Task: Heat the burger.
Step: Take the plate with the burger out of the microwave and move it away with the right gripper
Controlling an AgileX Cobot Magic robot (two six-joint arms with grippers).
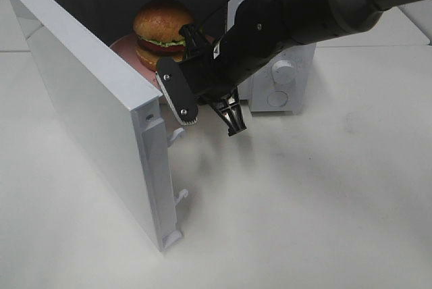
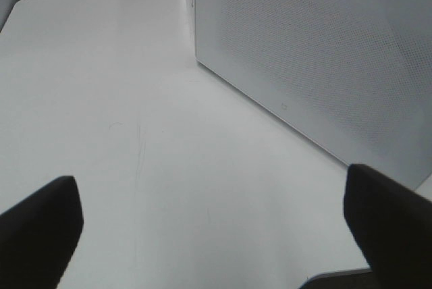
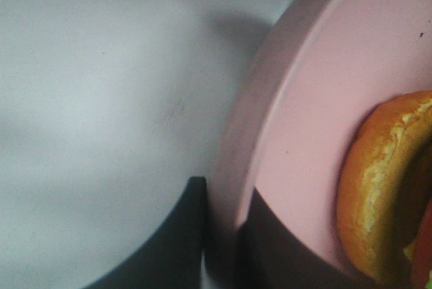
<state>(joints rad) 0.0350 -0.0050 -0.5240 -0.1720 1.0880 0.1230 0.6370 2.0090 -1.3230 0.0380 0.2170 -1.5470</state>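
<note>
One burger sits on one pink plate inside the white microwave at the far edge of the tabletop. The microwave's door swings wide toward the near left, leaving the cavity unblocked on that side. The right end effector is at the cavity mouth, clamped on the plate's rim, its arm crossing in front of the upper part of the control panel. The left end effector hangs over bare tabletop beside the door's outer face, fingers spread wide, holding nothing.
</note>
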